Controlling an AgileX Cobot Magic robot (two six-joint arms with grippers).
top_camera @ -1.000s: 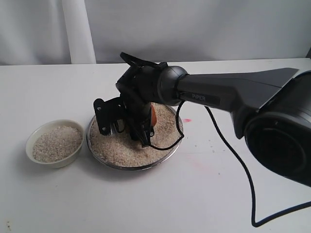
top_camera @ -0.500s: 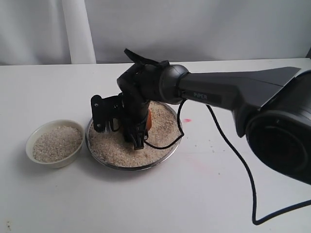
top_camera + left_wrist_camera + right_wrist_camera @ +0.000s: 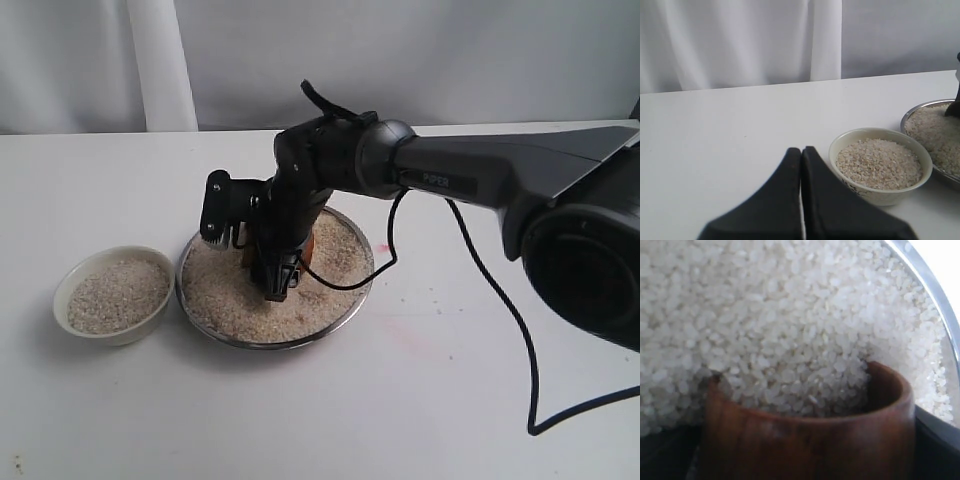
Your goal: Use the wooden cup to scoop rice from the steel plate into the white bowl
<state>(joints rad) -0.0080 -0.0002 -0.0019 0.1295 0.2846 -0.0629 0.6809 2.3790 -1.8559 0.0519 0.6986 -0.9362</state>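
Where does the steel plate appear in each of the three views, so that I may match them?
Exterior view: the steel plate sits near centre, beside the white bowl.
Left wrist view: the plate is cut off by the frame, beside the bowl.
Right wrist view: only its rim shows, beyond the wooden cup.
Shared landmark: the rice in the plate.

A wide shallow round steel plate (image 3: 345, 312) stood near the middle of the white tabletop (image 3: 400, 420). A small round cream-white ceramic bowl (image 3: 110, 335) sat just beside it on the left, toward the tabletop's left edge. Off-white rice grains (image 3: 225, 300) lay heaped in both. A small barrel-shaped reddish-brown wooden cup (image 3: 810, 440) lay tipped in the plate, mouth sunk into the heap, between the jaws of the right gripper (image 3: 285, 265), whose arm stretched in from the tabletop's right edge.
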